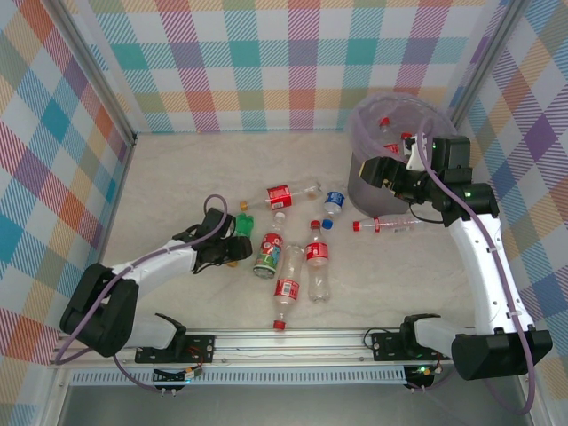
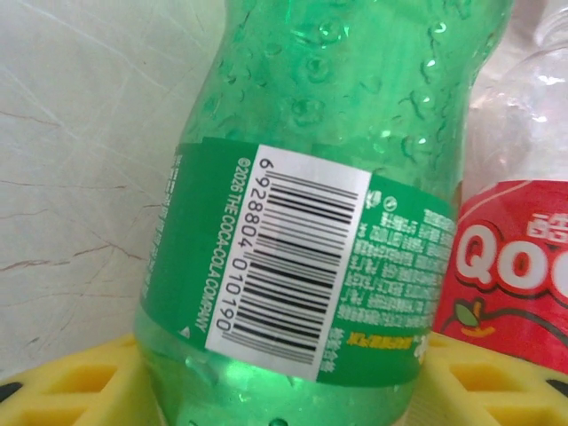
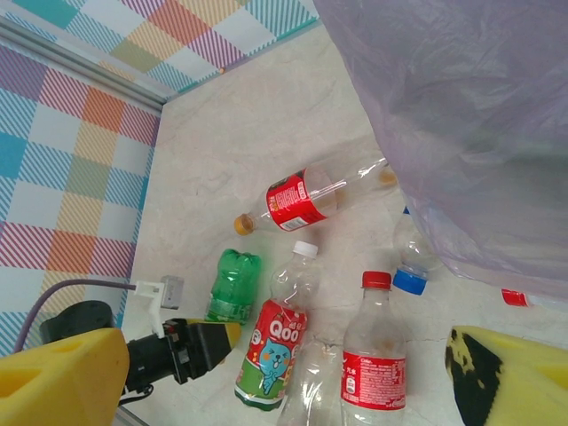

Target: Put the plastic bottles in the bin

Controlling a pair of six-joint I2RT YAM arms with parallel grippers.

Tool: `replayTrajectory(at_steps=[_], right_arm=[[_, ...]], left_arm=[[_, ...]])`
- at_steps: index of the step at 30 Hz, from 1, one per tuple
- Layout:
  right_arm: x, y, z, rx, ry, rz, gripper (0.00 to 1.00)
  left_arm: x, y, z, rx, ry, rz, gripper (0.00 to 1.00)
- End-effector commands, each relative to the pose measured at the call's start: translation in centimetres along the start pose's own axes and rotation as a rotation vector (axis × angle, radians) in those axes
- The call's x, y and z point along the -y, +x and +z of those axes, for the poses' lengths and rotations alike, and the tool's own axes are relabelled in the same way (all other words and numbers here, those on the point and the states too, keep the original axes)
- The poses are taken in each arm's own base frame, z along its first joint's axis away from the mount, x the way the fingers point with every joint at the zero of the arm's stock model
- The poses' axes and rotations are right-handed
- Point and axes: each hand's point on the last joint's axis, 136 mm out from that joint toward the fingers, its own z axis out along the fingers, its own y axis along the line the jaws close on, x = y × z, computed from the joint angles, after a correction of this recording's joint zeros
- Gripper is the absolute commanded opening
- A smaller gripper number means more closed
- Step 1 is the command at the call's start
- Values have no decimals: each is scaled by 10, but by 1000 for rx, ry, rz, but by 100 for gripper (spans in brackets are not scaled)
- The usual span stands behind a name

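Note:
A green bottle (image 1: pixel 242 225) lies on the table, and my left gripper (image 1: pixel 227 247) is closing on its lower body. In the left wrist view the green bottle (image 2: pixel 337 133) sits between the yellow pads (image 2: pixel 71 386) of the left gripper (image 2: pixel 284 395), which are closing on both its sides. Beside it lies a red Qoo bottle (image 1: pixel 269 249). Several more plastic bottles lie nearby, among them a red-labelled one (image 1: pixel 288 193) and a blue-capped one (image 1: pixel 333 202). My right gripper (image 1: pixel 396 174) hangs open and empty at the front of the bin (image 1: pixel 362 180). The right gripper (image 3: pixel 288 355) looks down on the bottles.
The bin's lilac bag (image 3: pixel 461 115) holds bottles with red caps (image 1: pixel 384 124). One more red-capped bottle (image 1: pixel 387 224) lies just in front of the bin. Checked walls close the table on three sides. A metal rail (image 1: pixel 293 339) runs along the near edge.

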Motion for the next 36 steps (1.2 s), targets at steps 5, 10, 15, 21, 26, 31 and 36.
replayTrajectory(at_steps=[5, 10, 15, 21, 26, 31, 36], right_arm=[[-20, 1, 1, -16, -70, -15, 91], [-50, 17, 31, -88, -130, -66, 91], [-80, 38, 77, -161, -215, -60, 91], [-96, 55, 132, -241, -273, -21, 92], [-104, 56, 156, -269, -305, -8, 94], [-100, 60, 172, -292, -303, 1, 94], [-94, 65, 185, -314, -300, 15, 89]], left_arm=[[14, -34, -56, 162, 27, 112, 55], [38, -58, -86, 246, 101, 140, 53], [80, -92, -109, 357, 270, 103, 52], [138, -107, -118, 420, 457, 138, 52], [184, -98, -113, 379, 558, 218, 52], [200, -91, -104, 349, 597, 238, 51], [211, -87, -103, 335, 630, 248, 51]])
